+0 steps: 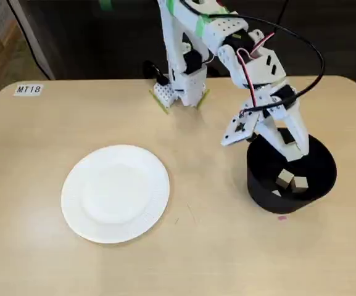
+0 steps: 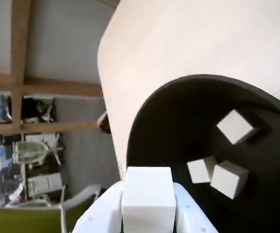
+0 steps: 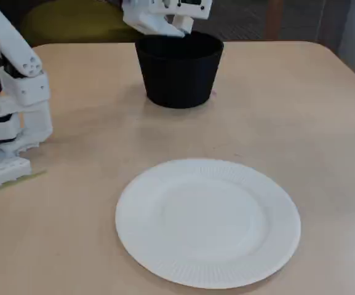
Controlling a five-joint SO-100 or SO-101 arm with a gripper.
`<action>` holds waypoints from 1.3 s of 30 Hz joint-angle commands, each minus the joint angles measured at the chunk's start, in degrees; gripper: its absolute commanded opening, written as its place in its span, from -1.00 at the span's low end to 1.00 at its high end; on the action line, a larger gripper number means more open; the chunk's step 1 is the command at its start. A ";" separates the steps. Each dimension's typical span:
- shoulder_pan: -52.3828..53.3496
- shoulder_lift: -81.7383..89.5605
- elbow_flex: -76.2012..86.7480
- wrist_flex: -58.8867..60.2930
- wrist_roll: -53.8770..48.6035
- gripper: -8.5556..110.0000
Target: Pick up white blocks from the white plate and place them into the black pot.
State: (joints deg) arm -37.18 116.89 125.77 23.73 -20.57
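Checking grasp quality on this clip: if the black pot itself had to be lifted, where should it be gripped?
Probably pinch the black pot by its rim wall from above: it has no handles, its mouth is open, and the body looks too wide for the end effector, now shut on a white block.

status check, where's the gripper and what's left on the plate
Gripper shut on a white block, over the black pot. Three blocks already inside. White plate bare. Nothing in the way.
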 commanded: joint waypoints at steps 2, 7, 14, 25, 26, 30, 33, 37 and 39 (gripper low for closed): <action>-0.79 -0.53 -0.26 -0.79 0.00 -0.75; -0.26 -0.79 0.09 -0.44 -0.53 -0.36; 1.93 0.00 -1.05 -0.62 1.67 -0.83; 23.64 8.79 -40.43 39.99 5.98 -0.90; 26.46 9.32 -44.65 44.03 7.82 -0.90; 35.86 20.04 -45.09 54.14 13.71 -0.90; 37.97 32.08 -34.10 57.22 14.94 -0.90; 36.30 48.69 -14.50 55.63 16.70 -0.90; 35.24 55.11 -6.06 53.53 16.44 -0.90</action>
State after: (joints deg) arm -1.05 163.74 108.98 79.54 -4.39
